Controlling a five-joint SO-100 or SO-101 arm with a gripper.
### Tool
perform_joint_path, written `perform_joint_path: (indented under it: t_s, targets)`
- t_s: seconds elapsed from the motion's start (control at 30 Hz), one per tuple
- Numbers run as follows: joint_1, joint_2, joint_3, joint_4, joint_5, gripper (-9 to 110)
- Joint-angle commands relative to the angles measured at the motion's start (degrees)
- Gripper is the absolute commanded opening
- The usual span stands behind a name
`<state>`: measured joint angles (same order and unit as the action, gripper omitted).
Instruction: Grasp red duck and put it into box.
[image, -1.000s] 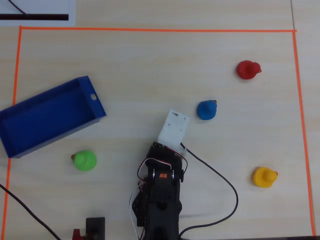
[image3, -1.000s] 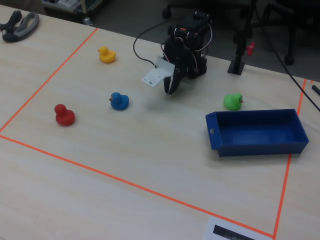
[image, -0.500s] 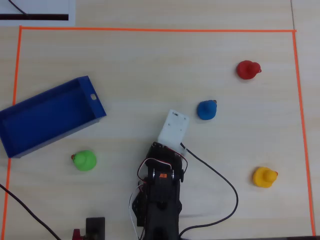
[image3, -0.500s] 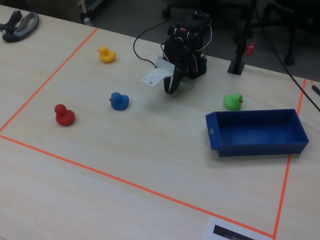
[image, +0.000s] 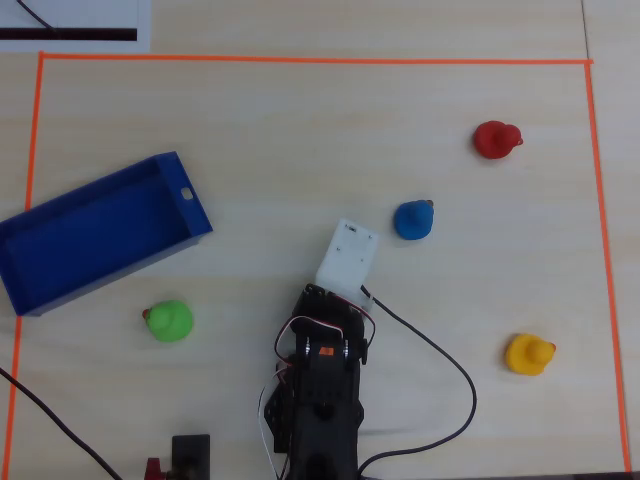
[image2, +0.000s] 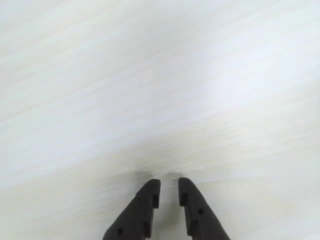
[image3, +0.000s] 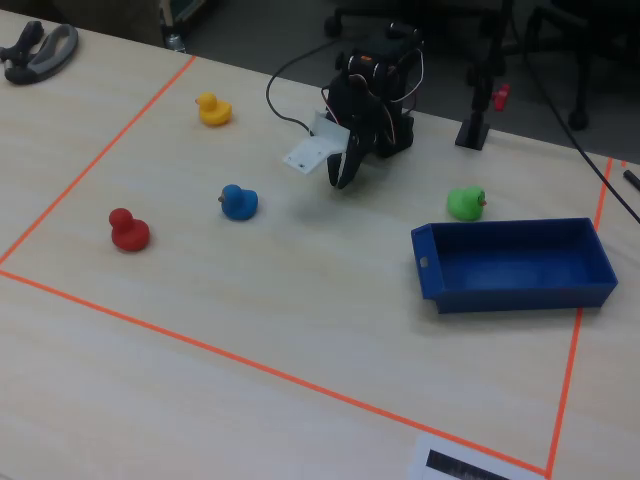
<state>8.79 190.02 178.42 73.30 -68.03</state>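
Observation:
The red duck (image: 495, 139) sits on the table at the upper right of the overhead view, and at the left in the fixed view (image3: 128, 231). The blue box (image: 90, 240) lies empty at the left of the overhead view, and at the right in the fixed view (image3: 515, 265). My gripper (image3: 340, 180) hangs tips down just above the table by the arm's base, far from both. In the wrist view the gripper (image2: 169, 185) has its jaws nearly together with a narrow gap. It holds nothing, and only bare tabletop shows below it.
A blue duck (image: 413, 220) sits just right of the white wrist camera housing (image: 347, 258). A yellow duck (image: 528, 354) is at the lower right and a green duck (image: 170, 321) below the box. Orange tape (image: 300, 60) frames the area. A cable (image: 440, 360) loops by the base.

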Motion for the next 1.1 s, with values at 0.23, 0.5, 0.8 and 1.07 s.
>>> perform_joint_path:
  t_s: [0.23, 0.5, 0.8, 1.07]
  targets:
    - [-0.79, -0.35, -0.18, 1.23, -0.26, 0]
    - [2.2, -1.67, -1.85, -0.44, -5.63, 7]
    - [14.5, -38.14, -40.78, -19.86, -8.53, 20]
    - [25.14, -62.67, -54.49, -60.64, -17.31, 35]
